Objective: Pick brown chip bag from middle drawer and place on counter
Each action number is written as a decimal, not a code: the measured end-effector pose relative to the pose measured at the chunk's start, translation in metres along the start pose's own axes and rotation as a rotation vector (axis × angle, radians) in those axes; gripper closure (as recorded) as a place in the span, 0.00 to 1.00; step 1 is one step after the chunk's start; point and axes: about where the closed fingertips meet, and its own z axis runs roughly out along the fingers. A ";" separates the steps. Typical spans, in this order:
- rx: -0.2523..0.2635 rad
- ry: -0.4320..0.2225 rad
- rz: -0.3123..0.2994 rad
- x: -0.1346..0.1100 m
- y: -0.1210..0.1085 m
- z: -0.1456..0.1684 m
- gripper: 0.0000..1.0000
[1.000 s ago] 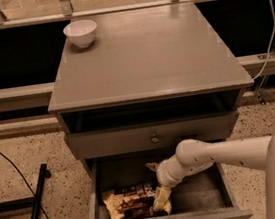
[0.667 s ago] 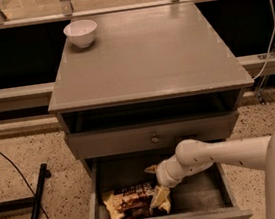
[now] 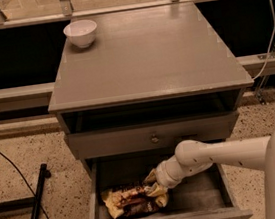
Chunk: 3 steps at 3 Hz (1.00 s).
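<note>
In the camera view we saw the grey cabinet from above and in front, with its worktop (image 3: 145, 55) carrying only a white bowl (image 3: 81, 33) near the far left corner. Below the slab there was a dark open recess (image 3: 148, 112), and under that a closed drawer front (image 3: 131, 138) with a small round knob (image 3: 154, 139). The middle drawer (image 3: 202, 196) stood pulled out towards us, its grey floor bare on the right. The brown chip bag (image 3: 131, 201) lay crumpled on the left half of that floor, dark in the middle with pale ends. The white arm (image 3: 224, 154) reached in from the right edge of the view, across the drawer. The gripper (image 3: 156, 183) was down inside the drawer, at the right end of the bag and touching its pale foil. The gripper was closing on the bag. On the speckled floor to the left lay a black bar (image 3: 37, 208) and a thin black cable (image 3: 11, 166). A white cable (image 3: 269, 28) hung to the right of the cabinet.
</note>
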 end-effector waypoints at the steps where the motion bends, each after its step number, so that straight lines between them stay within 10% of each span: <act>1: -0.003 -0.001 0.000 -0.001 0.001 0.001 0.88; 3: 0.054 -0.118 -0.168 -0.039 0.022 -0.045 1.00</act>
